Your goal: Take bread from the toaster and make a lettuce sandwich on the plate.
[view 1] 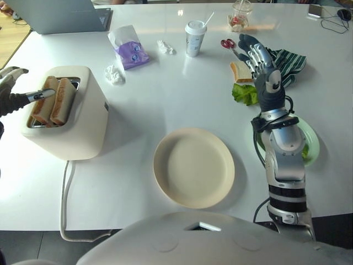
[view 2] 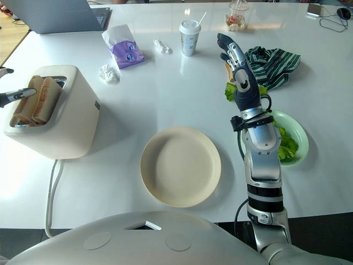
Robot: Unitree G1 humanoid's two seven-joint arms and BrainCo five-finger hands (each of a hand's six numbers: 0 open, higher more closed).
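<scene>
Bread slices are seated in the toaster, touched by the left hand, whose grip cannot be told; the right hand is held spread, empty. Removal is judged underway: a firm pinch and straight lift are needed.

Bright, diffuse light; we see mild glare.
Table washes out at far edge and near-left corner; soft, short shadows fall right of toaster and plate.
</scene>
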